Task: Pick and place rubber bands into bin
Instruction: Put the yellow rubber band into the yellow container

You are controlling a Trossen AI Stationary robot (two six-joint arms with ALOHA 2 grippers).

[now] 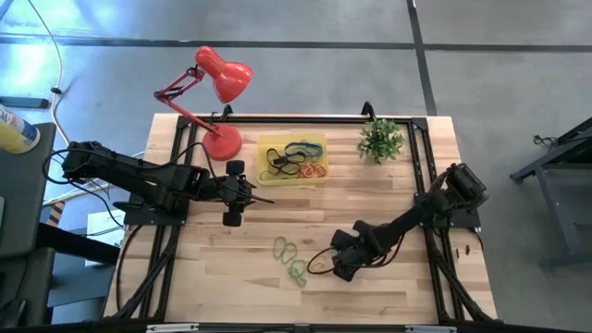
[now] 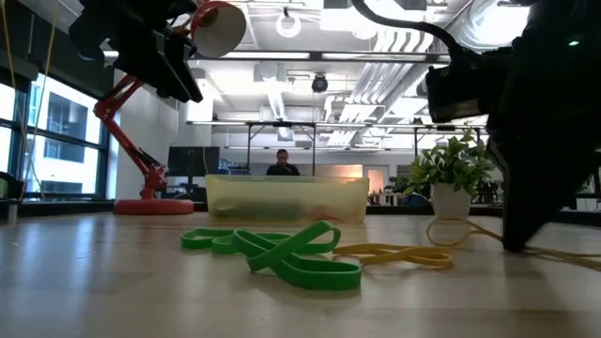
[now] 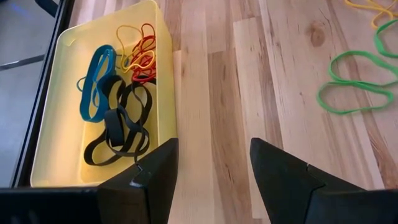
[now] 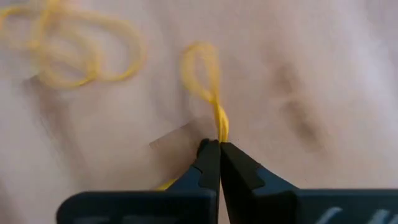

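The yellow bin [image 1: 292,159] stands at the far middle of the table, with blue, black, red and yellow rubber bands [image 3: 118,93] lying in it. Two green bands [image 1: 290,258] and a yellow band [image 2: 394,253] lie flat on the wood nearer the front. My right gripper [image 1: 335,265] is low over the table just right of the green bands, shut on the yellow band [image 4: 208,74]. My left gripper [image 3: 214,146] is open and empty, above the table beside the bin's near left corner [image 1: 259,196]. My right gripper pinches a twisted stretch of the yellow band [image 4: 221,124] between its two fingertips. The fingers slant down toward the table's left. A small loop [image 4: 200,65] of the band runs out beyond the tips, and the rest of the band [image 2: 404,253] lies slack on the wood.
A red desk lamp [image 1: 217,88] stands at the far left, next to the bin. A small potted plant [image 1: 380,140] stands to the bin's right. A black frame [image 1: 305,117] edges the table's far side. Another loose yellow band [image 4: 68,50] lies beyond the held one.
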